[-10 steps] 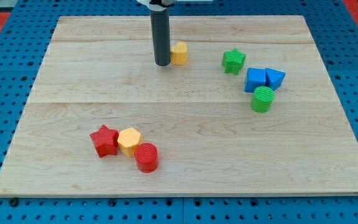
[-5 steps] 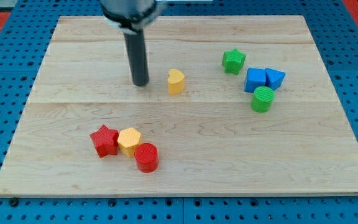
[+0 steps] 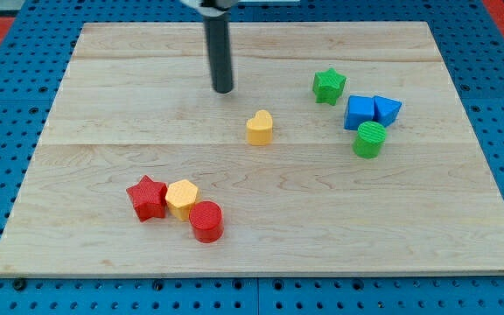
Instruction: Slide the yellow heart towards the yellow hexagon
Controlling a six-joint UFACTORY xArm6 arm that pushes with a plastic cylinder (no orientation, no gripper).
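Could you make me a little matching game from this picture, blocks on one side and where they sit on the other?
Things:
1. yellow heart
2. green star
3. red cylinder
4. my tip

Places:
A. touching the yellow hexagon, toward the view's bottom
B. near the board's middle, alone
C. toward the view's top and left of the heart, not touching it
D. toward the view's top and left of the blue blocks

Pairs: 1-B, 2-D, 3-A, 4-C

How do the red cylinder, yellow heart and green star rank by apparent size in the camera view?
1. red cylinder, largest, though nearest the view's bottom.
2. yellow heart and green star look alike; not ranked.
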